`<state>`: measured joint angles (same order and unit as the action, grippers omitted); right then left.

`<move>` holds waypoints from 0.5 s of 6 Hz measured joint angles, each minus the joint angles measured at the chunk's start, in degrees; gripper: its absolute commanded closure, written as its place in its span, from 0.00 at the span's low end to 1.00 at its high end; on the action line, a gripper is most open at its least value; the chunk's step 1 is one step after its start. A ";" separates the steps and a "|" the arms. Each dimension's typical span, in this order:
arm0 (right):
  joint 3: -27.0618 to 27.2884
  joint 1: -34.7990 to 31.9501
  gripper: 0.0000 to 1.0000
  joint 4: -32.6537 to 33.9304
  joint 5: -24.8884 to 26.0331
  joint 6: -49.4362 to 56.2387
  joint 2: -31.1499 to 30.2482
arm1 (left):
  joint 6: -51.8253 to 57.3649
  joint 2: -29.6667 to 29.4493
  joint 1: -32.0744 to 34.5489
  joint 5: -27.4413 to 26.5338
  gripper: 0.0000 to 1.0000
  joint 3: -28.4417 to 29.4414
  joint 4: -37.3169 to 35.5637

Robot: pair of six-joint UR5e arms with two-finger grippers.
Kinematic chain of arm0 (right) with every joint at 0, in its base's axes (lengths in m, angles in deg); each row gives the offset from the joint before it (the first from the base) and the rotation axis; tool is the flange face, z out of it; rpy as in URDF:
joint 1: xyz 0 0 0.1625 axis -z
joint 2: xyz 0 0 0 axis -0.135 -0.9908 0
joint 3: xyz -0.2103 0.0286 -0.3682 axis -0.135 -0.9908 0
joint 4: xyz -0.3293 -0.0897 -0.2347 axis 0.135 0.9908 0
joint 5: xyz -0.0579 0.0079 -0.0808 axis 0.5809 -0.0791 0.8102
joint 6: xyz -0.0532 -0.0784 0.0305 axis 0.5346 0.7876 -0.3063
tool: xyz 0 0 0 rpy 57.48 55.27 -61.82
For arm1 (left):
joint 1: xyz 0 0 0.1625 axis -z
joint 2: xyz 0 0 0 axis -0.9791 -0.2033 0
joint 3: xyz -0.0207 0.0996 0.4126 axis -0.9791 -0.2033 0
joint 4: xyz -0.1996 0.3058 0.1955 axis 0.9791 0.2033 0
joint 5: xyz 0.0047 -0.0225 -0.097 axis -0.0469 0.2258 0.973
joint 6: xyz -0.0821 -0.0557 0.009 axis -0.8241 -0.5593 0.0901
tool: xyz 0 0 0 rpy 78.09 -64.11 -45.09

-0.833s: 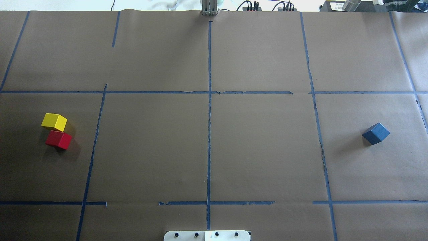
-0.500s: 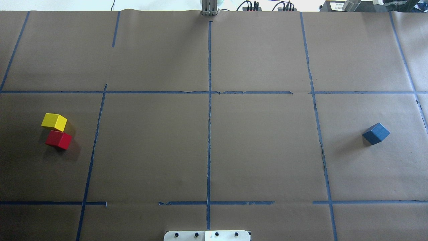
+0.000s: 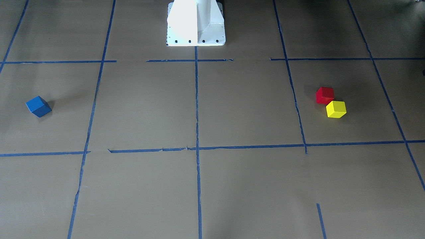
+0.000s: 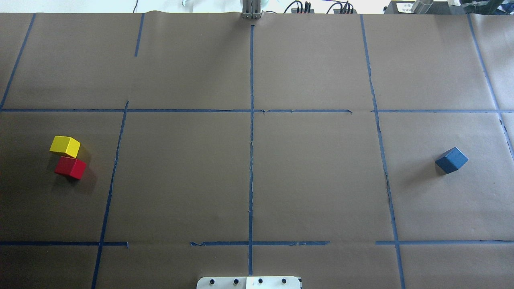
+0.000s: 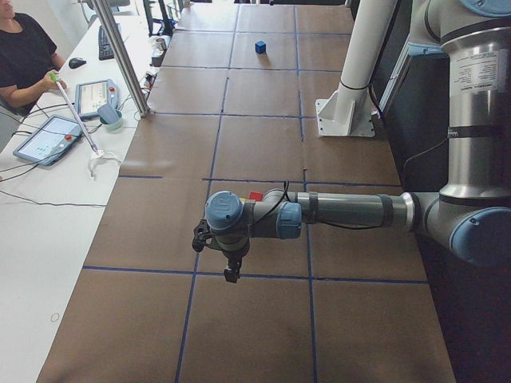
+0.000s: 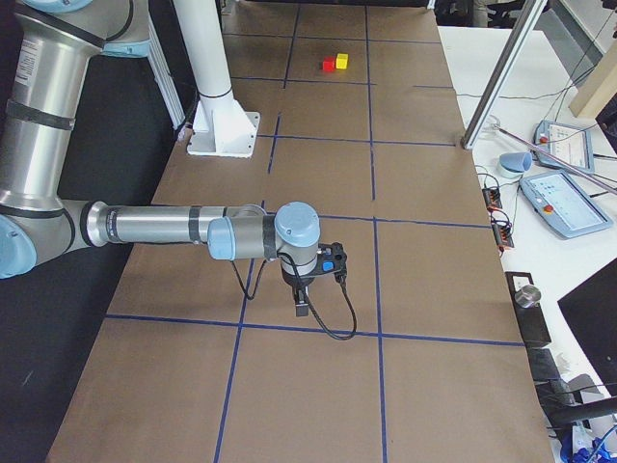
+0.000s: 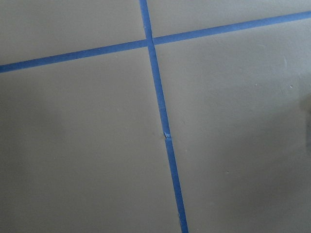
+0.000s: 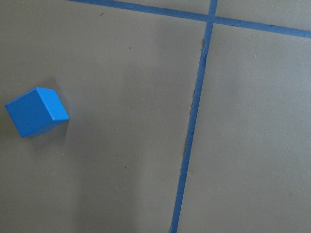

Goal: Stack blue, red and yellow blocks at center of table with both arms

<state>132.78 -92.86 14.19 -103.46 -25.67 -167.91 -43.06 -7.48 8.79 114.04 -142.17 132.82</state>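
Note:
On the table (image 4: 180,172) the yellow block (image 4: 65,146) and the red block (image 4: 70,167) sit side by side at the left, touching or nearly so. The blue block (image 4: 451,160) lies alone at the far right and also shows in the right wrist view (image 8: 36,111). Facing the robot, I see blue (image 3: 39,106) at the left, red (image 3: 324,95) and yellow (image 3: 336,109) at the right. My left gripper (image 5: 231,275) hangs above the table near the red block (image 5: 255,195). My right gripper (image 6: 302,311) hangs over a tape line. I cannot tell whether either is open or shut.
The white pedestal base (image 3: 196,23) stands at the robot's edge of the table. A person (image 5: 24,56) sits at a side desk with tablets (image 5: 48,140) and a slanted metal post (image 5: 124,60). More tablets (image 6: 564,207) lie beside the table.

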 measured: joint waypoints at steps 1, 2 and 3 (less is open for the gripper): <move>0.01 0.15 0.00 0.00 0.00 0.27 -0.01 | 0.14 0.26 -0.04 0.04 0.00 0.21 0.10; 0.05 0.64 0.00 -0.62 0.03 0.65 -0.04 | 0.12 0.35 -0.08 0.15 0.00 0.21 0.41; 0.07 1.34 0.00 -1.95 0.02 0.80 -0.13 | 0.04 0.39 -0.21 0.14 0.00 0.20 1.72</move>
<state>132.86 -91.53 12.25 -103.44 -24.87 -168.05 -43.02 -7.09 8.58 114.18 -141.97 134.55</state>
